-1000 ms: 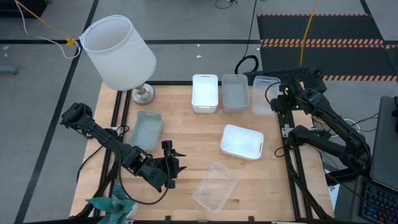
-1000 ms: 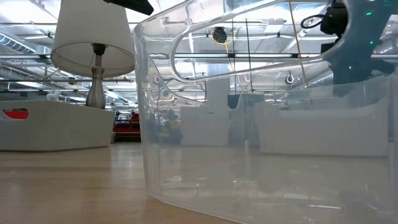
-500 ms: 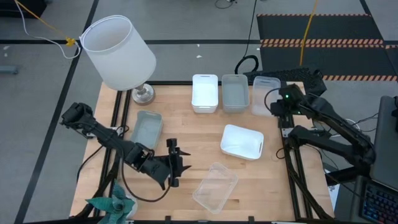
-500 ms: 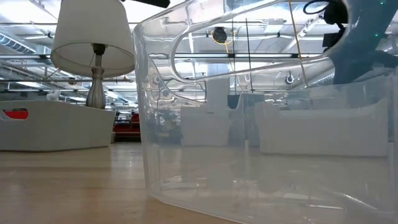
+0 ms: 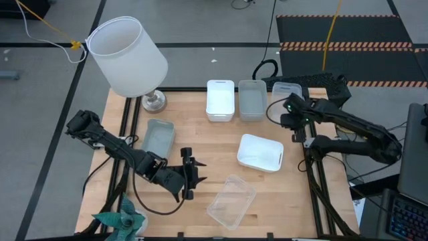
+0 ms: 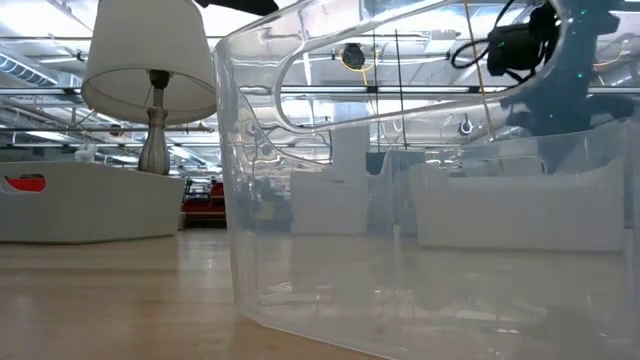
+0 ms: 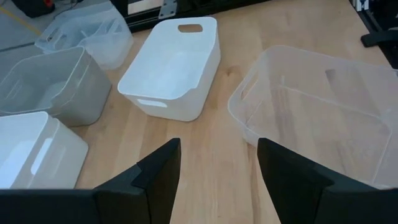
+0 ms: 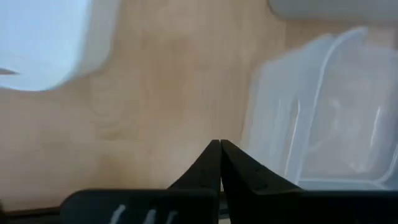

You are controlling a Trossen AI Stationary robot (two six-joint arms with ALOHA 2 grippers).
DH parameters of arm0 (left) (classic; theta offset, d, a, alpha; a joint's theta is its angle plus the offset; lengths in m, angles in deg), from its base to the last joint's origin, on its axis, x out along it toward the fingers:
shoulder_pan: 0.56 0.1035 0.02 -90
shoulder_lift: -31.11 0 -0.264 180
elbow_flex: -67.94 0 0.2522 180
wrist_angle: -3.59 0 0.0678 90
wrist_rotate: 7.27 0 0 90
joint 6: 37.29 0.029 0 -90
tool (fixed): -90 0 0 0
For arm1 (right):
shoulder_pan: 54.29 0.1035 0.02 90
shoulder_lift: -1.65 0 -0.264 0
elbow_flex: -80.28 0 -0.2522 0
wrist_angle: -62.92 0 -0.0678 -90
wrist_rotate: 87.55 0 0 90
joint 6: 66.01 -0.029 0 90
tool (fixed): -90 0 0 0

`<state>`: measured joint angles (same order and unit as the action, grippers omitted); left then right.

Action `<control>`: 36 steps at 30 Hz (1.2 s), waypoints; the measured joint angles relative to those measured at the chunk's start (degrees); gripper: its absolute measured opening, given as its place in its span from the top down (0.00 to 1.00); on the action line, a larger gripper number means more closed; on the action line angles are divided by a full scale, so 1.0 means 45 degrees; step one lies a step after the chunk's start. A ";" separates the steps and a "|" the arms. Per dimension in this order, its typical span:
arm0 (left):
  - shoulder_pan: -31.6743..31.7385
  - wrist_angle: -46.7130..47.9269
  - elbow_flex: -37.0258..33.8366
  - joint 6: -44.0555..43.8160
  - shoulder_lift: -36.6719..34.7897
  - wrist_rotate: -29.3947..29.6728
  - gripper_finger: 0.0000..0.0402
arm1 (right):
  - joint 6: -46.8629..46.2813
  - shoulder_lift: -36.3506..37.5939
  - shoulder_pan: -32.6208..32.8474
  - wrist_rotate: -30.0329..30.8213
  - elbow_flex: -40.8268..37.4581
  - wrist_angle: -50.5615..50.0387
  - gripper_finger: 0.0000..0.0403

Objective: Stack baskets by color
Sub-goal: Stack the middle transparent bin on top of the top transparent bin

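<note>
Six baskets sit bottom-down on the wooden table. A white basket (image 5: 220, 100), a grey basket (image 5: 252, 99) and a clear basket (image 5: 286, 92) form a row at the far edge. Another grey basket (image 5: 158, 138) lies at the left, a white basket (image 5: 260, 152) mid-table, and a clear basket (image 5: 231, 199) near the front. My left gripper (image 5: 194, 175) stands open left of that front clear basket (image 7: 323, 106), holding nothing. My right gripper (image 8: 219, 152) is shut and empty, pointing down at bare wood beside the far clear basket (image 8: 329, 112).
A lamp with a big white shade (image 5: 127, 57) stands at the far left corner. A green plant-like thing (image 5: 120, 221) sits at the near left edge. Bare wood (image 5: 200, 137) lies between the baskets mid-table. The front clear basket fills the low view (image 6: 400, 200).
My right arm has swung from over the far right corner toward the table's left, come down and turned, so its gripper now hangs by the far clear basket's near side. My left gripper has drifted slightly toward the front clear basket. No basket has moved.
</note>
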<state>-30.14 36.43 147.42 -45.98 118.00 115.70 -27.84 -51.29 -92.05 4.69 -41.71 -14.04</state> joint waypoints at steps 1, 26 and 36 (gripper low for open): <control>0.0000 0.0013 0.0000 0.0000 -0.0004 0.0000 0.47 | -0.0004 -0.0252 0.0000 0.0166 0.0000 0.0004 1.00; -0.0025 0.0085 0.0000 -0.0112 -0.0004 -0.0024 0.47 | -0.0346 -0.2197 -0.0034 0.4671 0.0000 0.0797 1.00; -0.0015 0.0081 0.0000 -0.0120 -0.0002 -0.0024 0.47 | -0.0440 -0.1874 0.0323 0.3873 0.0000 0.0692 1.00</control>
<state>-30.21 36.79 147.42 -46.52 117.99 115.59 -29.82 -59.72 -90.60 22.12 -41.71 -10.93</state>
